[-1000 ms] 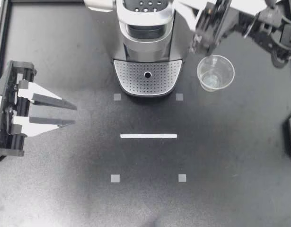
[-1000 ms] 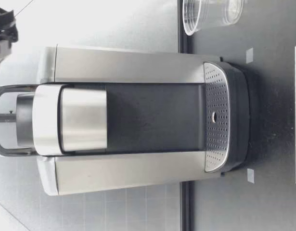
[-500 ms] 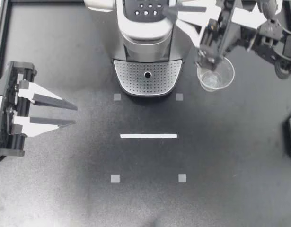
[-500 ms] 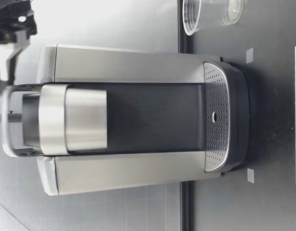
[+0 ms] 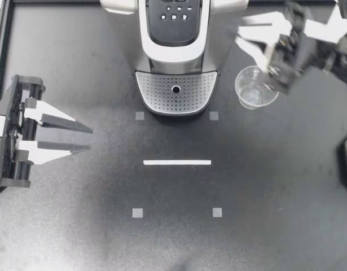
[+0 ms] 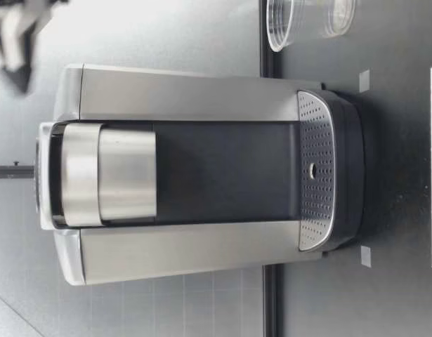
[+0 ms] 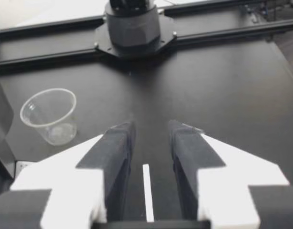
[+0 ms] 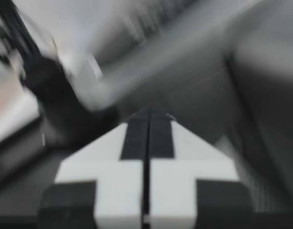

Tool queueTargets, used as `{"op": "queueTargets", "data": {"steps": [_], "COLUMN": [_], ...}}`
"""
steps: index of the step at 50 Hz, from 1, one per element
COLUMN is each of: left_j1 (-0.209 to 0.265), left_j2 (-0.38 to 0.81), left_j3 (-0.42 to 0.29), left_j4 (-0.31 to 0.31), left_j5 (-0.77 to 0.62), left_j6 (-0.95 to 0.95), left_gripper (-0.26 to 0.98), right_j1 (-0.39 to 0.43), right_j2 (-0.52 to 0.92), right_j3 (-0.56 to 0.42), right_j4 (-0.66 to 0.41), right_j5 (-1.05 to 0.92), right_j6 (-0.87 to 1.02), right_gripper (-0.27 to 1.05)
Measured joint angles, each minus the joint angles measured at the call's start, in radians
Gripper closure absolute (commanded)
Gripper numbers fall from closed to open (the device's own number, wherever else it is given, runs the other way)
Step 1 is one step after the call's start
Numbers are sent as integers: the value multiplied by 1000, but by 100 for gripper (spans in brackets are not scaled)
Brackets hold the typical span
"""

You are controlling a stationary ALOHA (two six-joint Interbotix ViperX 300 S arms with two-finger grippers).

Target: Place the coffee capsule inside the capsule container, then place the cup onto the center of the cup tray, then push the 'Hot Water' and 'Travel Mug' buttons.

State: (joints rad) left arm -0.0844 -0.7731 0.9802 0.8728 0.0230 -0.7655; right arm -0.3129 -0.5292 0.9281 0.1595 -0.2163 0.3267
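Lid (image 5: pixel 172 25) now down; my right gripper (image 5: pixel 255 34), jaws closed for pushing, pulled back near cup (image 5: pixel 255 87); left gripper (image 5: pixel 89 139) waits, jaws narrowly apart.

Coffee machine (image 5: pixel 176 51): silver and black, upright at the middle of the worktop's far edge, front facing the near edge. Capsule container lid (image 6: pixel 103 175) is down, flush with the body, shut. Control panel on top is dark with small pale buttons (image 5: pixel 176 12) in two rows; can't tell which is which. Cup tray (image 5: pixel 156 90): silver perforated plate at the machine's foot, rounded front edge, dark hole at centre. Cup (image 5: pixel 255 87): clear plastic, upright, mouth up, standing on the worktop just beside the tray's right end, off the tray, toward the far right corner. Low view shows the same cup (image 6: pixel 307 21) upright beside the machine.
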Motion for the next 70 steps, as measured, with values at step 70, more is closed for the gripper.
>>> {"op": "queueTargets", "data": {"steps": [70], "left_j1": [0], "left_j2": [43], "left_j3": [12], "left_j4": [-2], "left_j5": [-21], "left_j6": [0], "left_gripper": [41], "right_j1": [-230], "right_j2": [-69], "right_j3": [324], "right_j4": [5], "right_j5": [316], "right_j6": [459], "right_gripper": [28]}}
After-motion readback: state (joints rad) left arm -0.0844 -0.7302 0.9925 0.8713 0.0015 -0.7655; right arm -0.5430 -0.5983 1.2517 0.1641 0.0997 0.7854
